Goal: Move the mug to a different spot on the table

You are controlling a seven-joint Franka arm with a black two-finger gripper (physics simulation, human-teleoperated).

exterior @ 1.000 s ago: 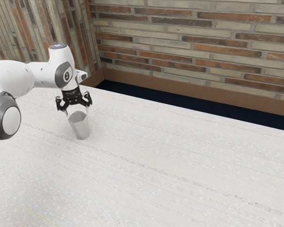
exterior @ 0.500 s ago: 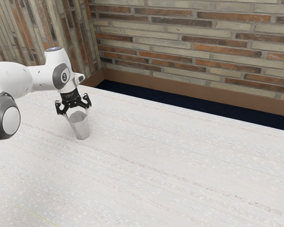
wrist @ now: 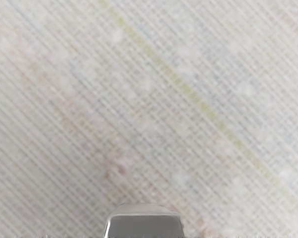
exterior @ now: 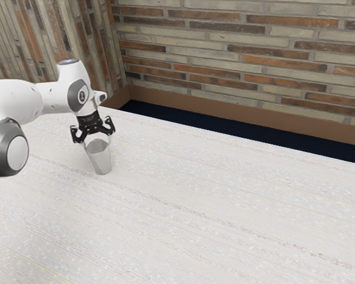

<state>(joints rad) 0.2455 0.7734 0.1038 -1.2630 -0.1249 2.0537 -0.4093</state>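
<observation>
A plain grey mug (exterior: 99,157) stands upright on the pale wooden table (exterior: 213,201), toward the exterior view's left. My black gripper (exterior: 92,135) hangs directly over its rim, pointing down. It is open, one finger on each side of the mug's top, and I see no firm contact. In the wrist view a blurred grey piece of the mug (wrist: 142,221) sits just under my hand, with bare tabletop beyond it.
A brick wall (exterior: 242,53) runs along the back, with a dark gap (exterior: 236,125) between it and the table's far edge. The tabletop stretches wide toward the exterior view's right and front.
My hand dropped a little toward the mug's rim and has since nearly held still. The mug has not moved.
</observation>
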